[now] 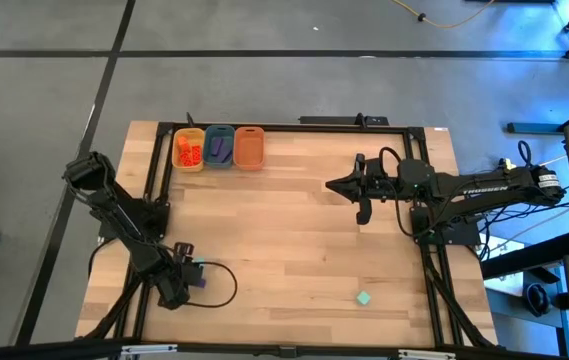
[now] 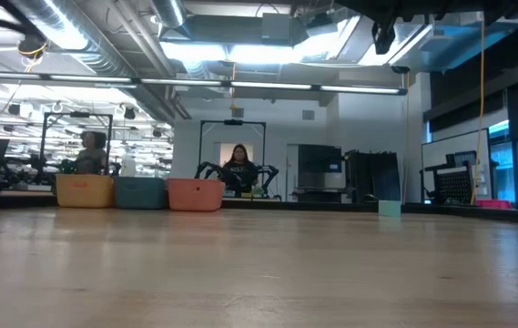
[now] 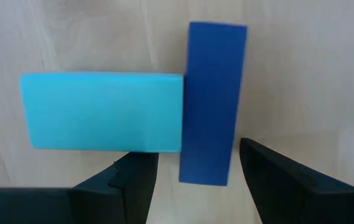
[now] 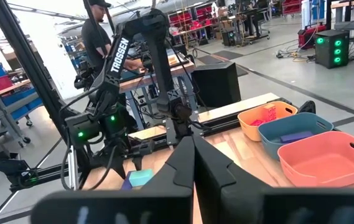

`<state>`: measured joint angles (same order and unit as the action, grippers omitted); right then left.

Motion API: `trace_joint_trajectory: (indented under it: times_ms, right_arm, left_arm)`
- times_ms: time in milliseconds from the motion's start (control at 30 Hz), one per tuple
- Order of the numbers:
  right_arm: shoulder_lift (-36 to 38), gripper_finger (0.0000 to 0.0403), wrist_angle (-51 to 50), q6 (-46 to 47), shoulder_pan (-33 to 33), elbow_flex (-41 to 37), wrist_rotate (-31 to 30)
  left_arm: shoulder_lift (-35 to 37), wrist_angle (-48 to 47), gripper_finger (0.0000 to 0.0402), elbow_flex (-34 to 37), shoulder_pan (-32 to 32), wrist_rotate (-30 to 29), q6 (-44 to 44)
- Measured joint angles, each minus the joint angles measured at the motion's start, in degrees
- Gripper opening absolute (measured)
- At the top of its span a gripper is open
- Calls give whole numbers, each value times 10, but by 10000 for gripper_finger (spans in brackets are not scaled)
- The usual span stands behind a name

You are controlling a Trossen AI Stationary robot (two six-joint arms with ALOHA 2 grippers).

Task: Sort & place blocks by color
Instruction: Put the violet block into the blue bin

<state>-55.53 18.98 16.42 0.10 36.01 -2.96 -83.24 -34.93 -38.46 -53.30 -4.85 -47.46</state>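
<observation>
Table [image 1: 294, 240]: light wood, dark frame around it.

My right arm comes in from 3 o'clock, held high over the right half. Right gripper [image 1: 349, 187] points toward 9 o'clock, fingers [image 4: 192, 163] pressed together, nothing between them.

My left arm is folded down at the 8 o'clock corner. Left gripper [image 3: 192, 177] sits low over the wood with its fingers [image 3: 133, 180] spread and nothing held. A purple bar [image 3: 213, 102] lies between and just ahead of the tips. A mint-teal bar [image 3: 102, 112] lies crosswise to it, one end butting the purple bar's long side. Neither finger visibly touches either block.

Three tubs stand in a row at about 11 o'clock along the far edge, touching side by side: yellow tub [image 1: 188, 149], blue tub [image 1: 219, 146], orange tub [image 1: 250, 146].
- the yellow one holds orange-red blocks [image 1: 188, 153]
- the blue one holds purple blocks [image 1: 221, 150]
- I can see nothing in the orange one [image 4: 326, 163]

One mint-teal cube [image 1: 364, 298] sits alone at about 5 o'clock near the front edge, well apart from both grippers and the tubs. The low view shows it [image 2: 389, 209] standing on the table right of the tubs.

Two people [image 2: 238, 167] are visible in the room beyond the far edge.
</observation>
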Motion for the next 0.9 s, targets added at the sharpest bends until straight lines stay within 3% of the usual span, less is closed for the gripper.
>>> trace_joint_trajectory:
  times_ms: [400,767,900]
  right_arm:
    - [0,0,0,0,0,0,0]
    - [0,0,0,0,0,0,0]
    - [0,0,0,0,0,0,0]
  left_arm:
    - [-24,-2,210,-2,0,5,0]
    - [-21,-1,103,-1,0,15,0]
    - [-3,0,94,1,0,23,0]
